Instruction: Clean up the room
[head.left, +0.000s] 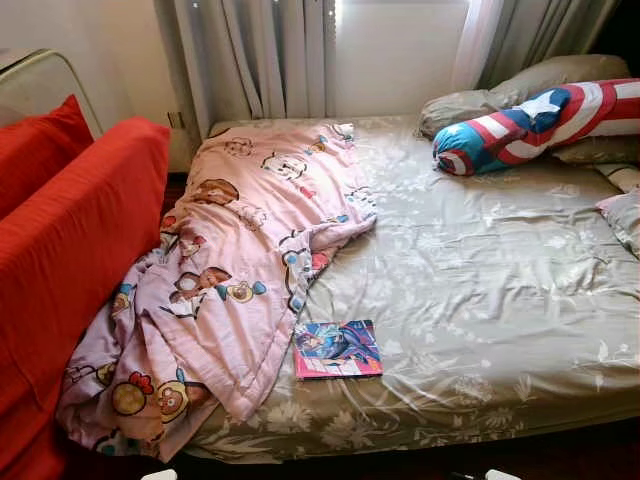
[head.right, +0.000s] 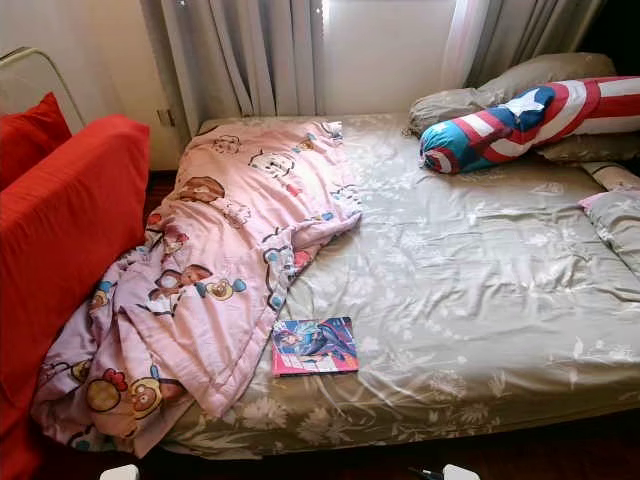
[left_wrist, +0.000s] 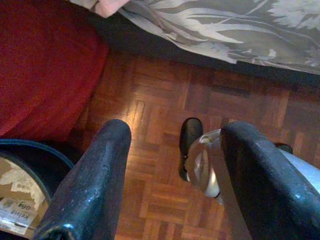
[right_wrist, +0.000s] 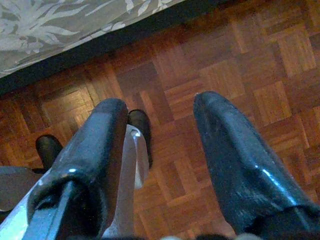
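A bed (head.left: 480, 290) with an olive floral sheet stands before me. A pink cartoon-print blanket (head.left: 230, 270) lies crumpled over its left half and hangs off the near left corner. A colourful book (head.left: 337, 349) lies flat on the sheet near the front edge, beside the blanket. A red, white and blue star bolster (head.left: 540, 125) rests at the far right among grey pillows (head.left: 500, 95). My left gripper (left_wrist: 172, 165) hangs open above the parquet floor (left_wrist: 150, 150) by the bed's edge. My right gripper (right_wrist: 160, 145) also hangs open over the floor.
A red sofa (head.left: 70, 250) with a red cushion (head.left: 35, 145) stands close along the bed's left side. Grey curtains (head.left: 250, 60) and a bright window are behind the bed. A dark bin with a paper label (left_wrist: 20, 200) sits by the sofa in the left wrist view.
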